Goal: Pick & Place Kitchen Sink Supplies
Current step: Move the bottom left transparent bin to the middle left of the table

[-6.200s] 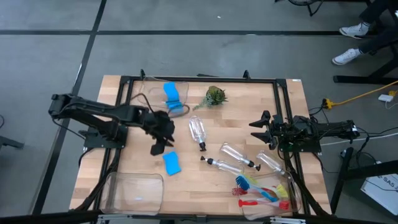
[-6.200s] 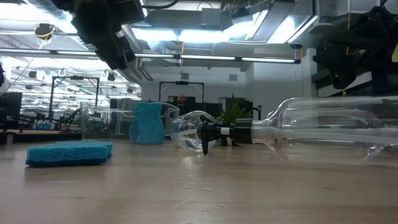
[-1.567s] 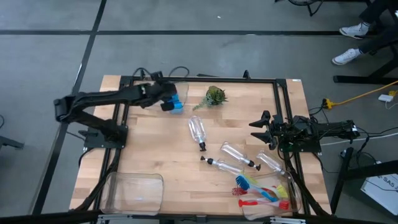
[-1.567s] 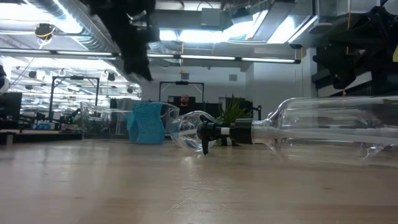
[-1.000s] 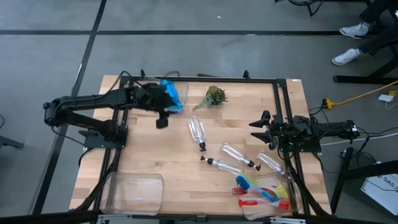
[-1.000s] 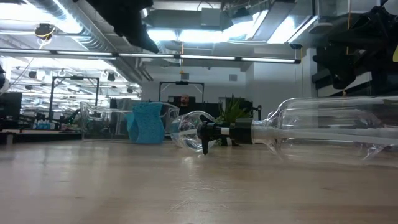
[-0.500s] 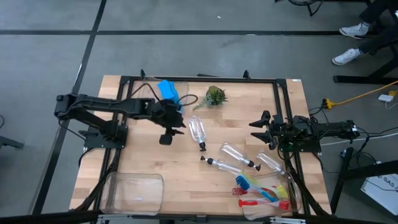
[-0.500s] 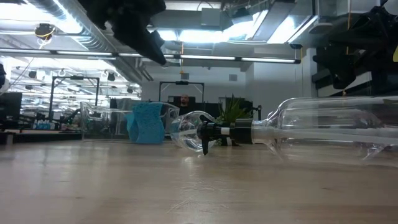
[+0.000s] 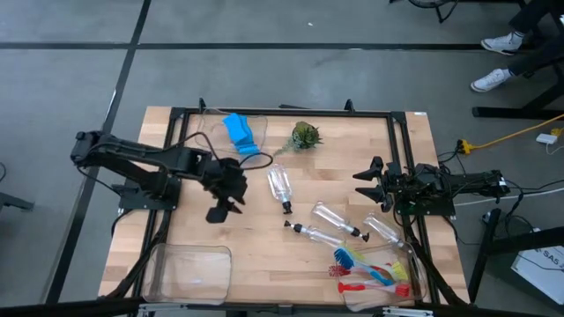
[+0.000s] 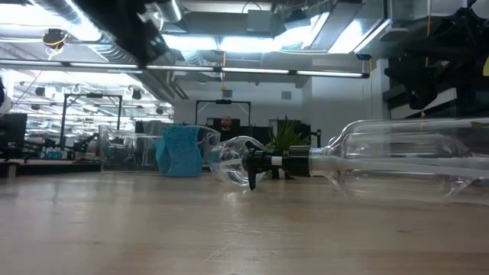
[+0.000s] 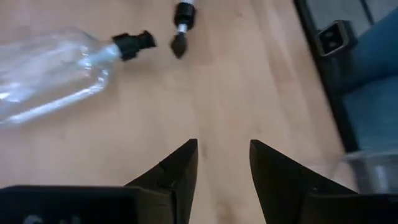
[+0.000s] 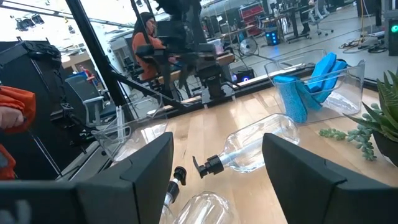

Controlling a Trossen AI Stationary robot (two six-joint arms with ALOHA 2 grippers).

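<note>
Blue sponges stand inside a clear bin at the table's far side, also seen in the right wrist view. Several clear pump bottles lie on their sides mid-table: one, one, another. Red, blue and yellow-green brushes lie in a bin near the right corner. My left gripper hangs open over bare wood left of the bottles; its wrist view shows empty fingers and a bottle beyond. My right gripper waits open at the right edge.
An empty clear bin sits at the near left corner. A small green plant lies by the far edge. A black frame rims the table. Bare wood lies between the left gripper and the empty bin. A person sits beyond the table.
My left gripper has drawn away from the far bin with the sponges, moving toward the table's near edge and slightly left, over bare wood. The sponges are now both in the bin. The right arm has kept still.
</note>
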